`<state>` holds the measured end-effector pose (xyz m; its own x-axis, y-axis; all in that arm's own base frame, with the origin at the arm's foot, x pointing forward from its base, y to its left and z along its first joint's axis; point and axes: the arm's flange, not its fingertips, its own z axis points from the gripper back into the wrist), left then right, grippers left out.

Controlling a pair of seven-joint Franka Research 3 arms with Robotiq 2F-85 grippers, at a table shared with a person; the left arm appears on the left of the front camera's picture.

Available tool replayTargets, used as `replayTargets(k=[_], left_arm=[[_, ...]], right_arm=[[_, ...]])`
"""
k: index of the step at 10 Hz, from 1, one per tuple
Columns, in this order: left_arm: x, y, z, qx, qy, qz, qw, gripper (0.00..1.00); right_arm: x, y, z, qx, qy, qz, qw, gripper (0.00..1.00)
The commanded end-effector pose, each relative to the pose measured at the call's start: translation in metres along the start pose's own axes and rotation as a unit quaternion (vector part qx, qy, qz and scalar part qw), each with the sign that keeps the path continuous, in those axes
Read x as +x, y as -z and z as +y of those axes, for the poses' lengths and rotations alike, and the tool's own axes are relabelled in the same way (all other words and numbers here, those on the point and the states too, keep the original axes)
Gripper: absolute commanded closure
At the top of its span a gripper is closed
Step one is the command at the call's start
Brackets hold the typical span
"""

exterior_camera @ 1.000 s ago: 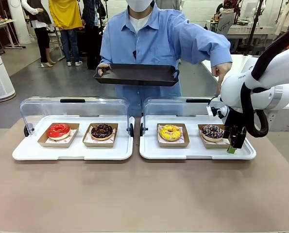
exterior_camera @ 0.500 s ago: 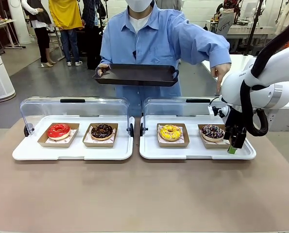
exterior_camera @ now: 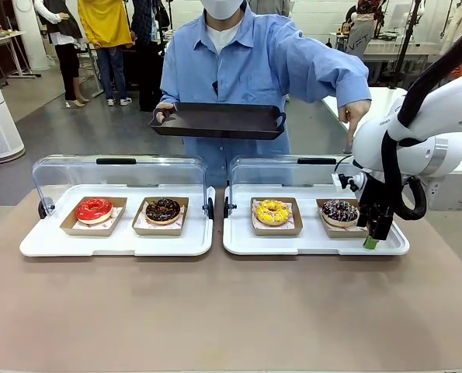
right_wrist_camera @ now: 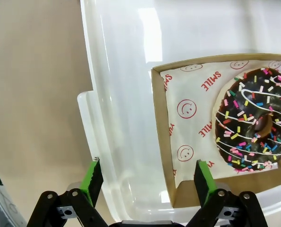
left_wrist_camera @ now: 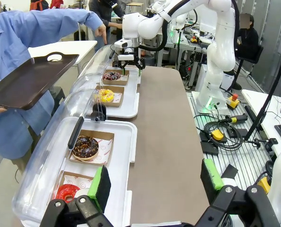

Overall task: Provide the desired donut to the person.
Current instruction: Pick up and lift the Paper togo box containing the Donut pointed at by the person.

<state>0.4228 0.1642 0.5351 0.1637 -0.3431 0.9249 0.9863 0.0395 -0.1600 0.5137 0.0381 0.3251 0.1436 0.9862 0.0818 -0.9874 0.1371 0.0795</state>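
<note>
fingers of my right gripper stand spread as wide as they go, with nothing between them but the side wall of the cardboard box that carries the sprinkled donut. one pad hangs over the bare rim of the right white tray, near its right end; the other hangs over the box's paper liner, just beside the donut. over the last second little has changed: my wrist has crept a touch, the gripper has stayed low at that right end of the tray, and the donut has not moved in its box. i read that as the approach finishing, with the pinch on the box wall not yet made. my left gripper is spread too, holding nothing, high up beyond the left end of the left white tray. further along the right tray the yellow donut sits untouched. past the raised clear lid, the person has kept a black tray level and one hand pointing down toward the sprinkled donut. so the choice looks unchanged, and i judge the black tray is waiting to receive it.
</note>
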Motion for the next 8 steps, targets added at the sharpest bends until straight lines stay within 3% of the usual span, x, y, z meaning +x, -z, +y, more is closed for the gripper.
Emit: replayTargets(k=[1, 2, 3, 4, 5, 7, 8], left_arm=[[0.0008, -0.0009, -0.0018, -0.002, 0.001, -0.001, 1.000, 0.00], [0.0008, -0.0009, -0.0018, -0.002, 0.001, -0.001, 1.000, 0.00], [0.0008, -0.0009, -0.0018, -0.002, 0.001, -0.001, 1.000, 0.00], [0.0008, -0.0009, -0.0018, -0.002, 0.001, -0.001, 1.000, 0.00], [0.0008, -0.0009, -0.0018, -0.002, 0.001, -0.001, 1.000, 0.00], [0.0008, -0.0009, -0.0018, -0.002, 0.001, -0.001, 1.000, 0.00], [0.0008, -0.0009, -0.0018, -0.002, 0.001, -0.001, 1.000, 0.00]], right_arm=[[-0.0011, 0.0031, -0.0126, 0.005, -0.008, -0.014, 1.000, 0.00], [-0.0017, 0.0042, -0.0134, 0.005, -0.009, -0.015, 1.000, 0.00], [-0.0026, 0.0046, -0.0125, 0.001, -0.015, -0.018, 1.000, 0.46], [-0.0023, 0.0045, -0.0125, 0.001, -0.016, -0.019, 1.000, 0.59], [-0.0020, 0.0046, -0.0132, 0.000, -0.016, -0.020, 1.000, 1.00], [-0.0026, 0.0049, -0.0121, -0.001, -0.017, -0.020, 1.000, 1.00], [-0.0026, 0.0049, -0.0125, -0.001, -0.017, -0.021, 1.000, 0.87]])
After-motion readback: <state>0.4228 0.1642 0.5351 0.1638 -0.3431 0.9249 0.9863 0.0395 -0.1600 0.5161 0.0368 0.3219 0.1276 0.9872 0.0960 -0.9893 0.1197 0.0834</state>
